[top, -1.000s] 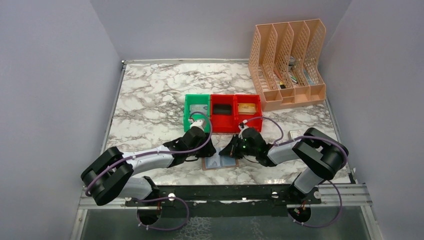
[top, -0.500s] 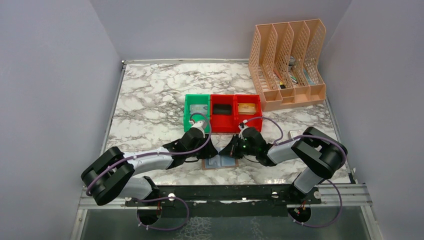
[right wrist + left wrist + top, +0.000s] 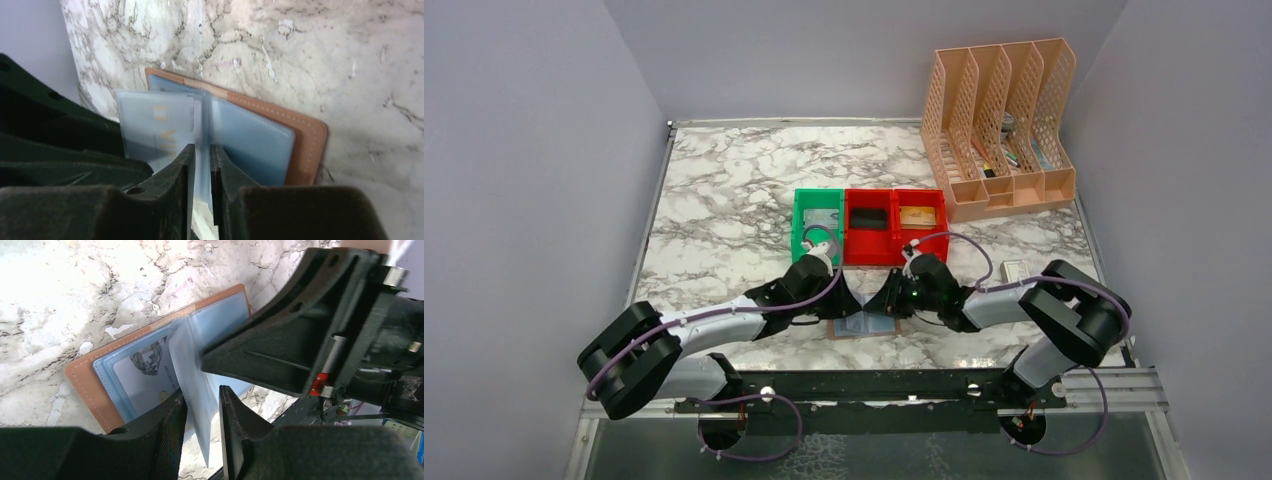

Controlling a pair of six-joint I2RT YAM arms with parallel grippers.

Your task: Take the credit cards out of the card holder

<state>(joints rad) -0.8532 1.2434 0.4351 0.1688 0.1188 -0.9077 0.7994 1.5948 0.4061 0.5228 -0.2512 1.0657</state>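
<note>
Green bin: the green bin [image 3: 817, 228] stands just past my claws, with a pale card [image 3: 824, 215] lying in it.
Red bins: two red bins [image 3: 894, 228] touch it in a row to the right. A black card [image 3: 869, 217] is in the first and a gold card [image 3: 914, 214] in the second.
File rack: a peach file rack [image 3: 1002, 125] stands at the far right corner of the marble table [image 3: 724, 190], well apart from me.
White box: a small white box [image 3: 1014, 268] lies beside my right arm.
In the way: from my left wrist, the black body of my right claw hides the holder's right half. From above, both claws cover its far edge.
Card holder: the card holder [image 3: 864, 328] lies on the table near the front edge, between my two claws and on the near side of the bins.
Lie: it is open flat, brown cover down and blue lining up. Its long axis runs left to right along the front edge, and the fold points away from me.
Sleeve: a clear sleeve [image 3: 192, 375] stands up from the fold.
Credit card: a credit card [image 3: 147, 371] sits in the left-hand pocket.
Left claw: my left claw [image 3: 201, 400] has its jaws narrow around the raised sleeve. I cannot tell whether they pinch it.
Right claw: my right claw [image 3: 202, 150] has its jaws close together with a blurred sleeve between them. I cannot tell whether it grips.
</note>
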